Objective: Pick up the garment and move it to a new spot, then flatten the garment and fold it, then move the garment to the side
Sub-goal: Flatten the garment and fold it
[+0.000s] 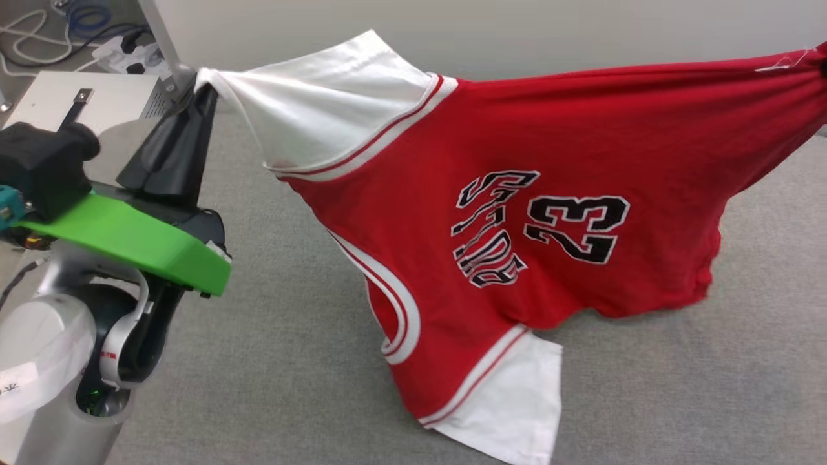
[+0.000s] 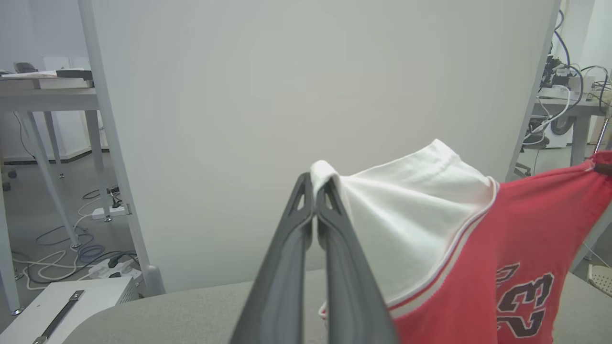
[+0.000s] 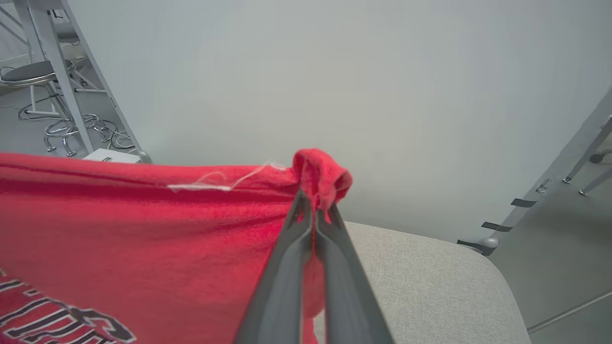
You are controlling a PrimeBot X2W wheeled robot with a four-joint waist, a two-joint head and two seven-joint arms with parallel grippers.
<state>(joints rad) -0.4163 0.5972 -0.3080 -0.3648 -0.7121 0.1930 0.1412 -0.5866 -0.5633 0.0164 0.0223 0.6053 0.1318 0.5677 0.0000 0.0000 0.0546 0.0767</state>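
Observation:
The garment (image 1: 517, 194) is a red jersey with white sleeves and black "BULLS 23" print, stretched in the air between my two grippers, its lower sleeve and hem resting on the grey table (image 1: 291, 361). My left gripper (image 1: 203, 90) is shut on the tip of the upper white sleeve (image 2: 406, 210), and its dark fingers (image 2: 306, 224) stand pressed together. At the far right, my right gripper (image 3: 315, 210) is shut on a bunched red corner (image 3: 322, 179) of the garment (image 3: 143, 224); in the head view that corner (image 1: 815, 64) reaches the frame's right edge.
A white panel (image 2: 311, 95) stands behind the table. A white box (image 1: 84, 97) and power strips with cables (image 2: 105, 210) lie on the floor at the left. My green-and-silver left arm (image 1: 129, 239) takes up the lower left of the head view.

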